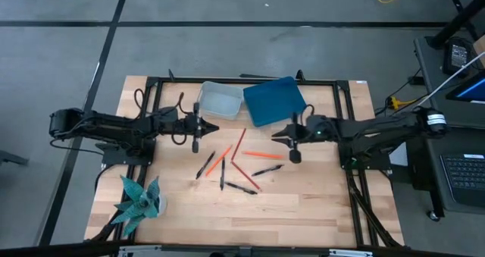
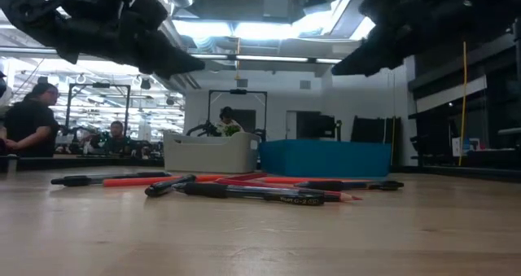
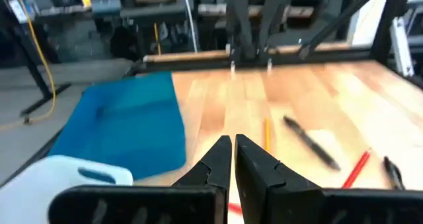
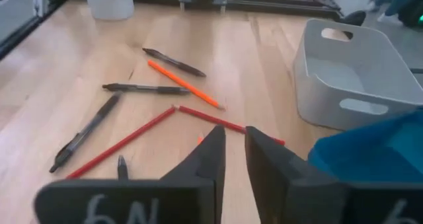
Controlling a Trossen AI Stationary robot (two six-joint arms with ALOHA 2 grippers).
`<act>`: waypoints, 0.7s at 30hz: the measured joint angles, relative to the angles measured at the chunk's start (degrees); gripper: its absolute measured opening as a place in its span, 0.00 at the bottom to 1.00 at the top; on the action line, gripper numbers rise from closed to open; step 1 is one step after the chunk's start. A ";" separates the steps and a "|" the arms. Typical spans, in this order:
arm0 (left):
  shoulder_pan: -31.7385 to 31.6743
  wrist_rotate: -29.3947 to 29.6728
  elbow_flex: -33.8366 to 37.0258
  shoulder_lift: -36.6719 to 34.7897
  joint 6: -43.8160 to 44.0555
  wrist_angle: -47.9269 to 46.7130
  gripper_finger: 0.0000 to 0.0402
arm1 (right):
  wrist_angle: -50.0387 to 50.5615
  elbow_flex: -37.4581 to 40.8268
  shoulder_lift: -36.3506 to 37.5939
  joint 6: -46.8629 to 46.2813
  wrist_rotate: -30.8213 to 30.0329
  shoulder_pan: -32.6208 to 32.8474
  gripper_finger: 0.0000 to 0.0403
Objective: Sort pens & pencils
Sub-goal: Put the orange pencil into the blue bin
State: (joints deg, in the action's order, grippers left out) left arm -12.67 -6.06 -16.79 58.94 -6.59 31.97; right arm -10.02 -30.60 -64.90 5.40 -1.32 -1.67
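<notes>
Several black pens and several red and orange pencils lie flat and scattered on the wooden table's middle, some crossing one another. In the right wrist view a pen and an orange pencil lie ahead of the fingers. My left gripper hangs shut above the table, left of the pile, its fingers empty. My right gripper hangs above the table, right of the pile. Its fingers stand a narrow gap apart with nothing between them.
A grey bin and a blue bin stand side by side at the table's far edge, behind the pile. A teal plant in a white pot stands at the near left corner. People show in the room beyond the table.
</notes>
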 joint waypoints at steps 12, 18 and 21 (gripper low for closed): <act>0.11 0.79 -7.78 2.17 -1.68 -17.11 0.03 | 19.36 -15.13 -10.78 0.83 0.02 -0.59 0.18; 0.11 1.12 -8.03 6.26 -2.01 -16.93 0.03 | 26.33 -20.00 -16.03 -0.41 0.02 -0.87 0.20; 0.11 1.15 -8.00 7.72 -2.05 -16.85 0.03 | 26.67 -20.95 -18.23 -0.56 0.03 -0.85 0.23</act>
State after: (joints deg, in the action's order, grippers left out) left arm -12.56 -4.91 -24.80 66.66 -8.64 15.12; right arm 16.66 -51.55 -83.13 4.84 -1.30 -2.52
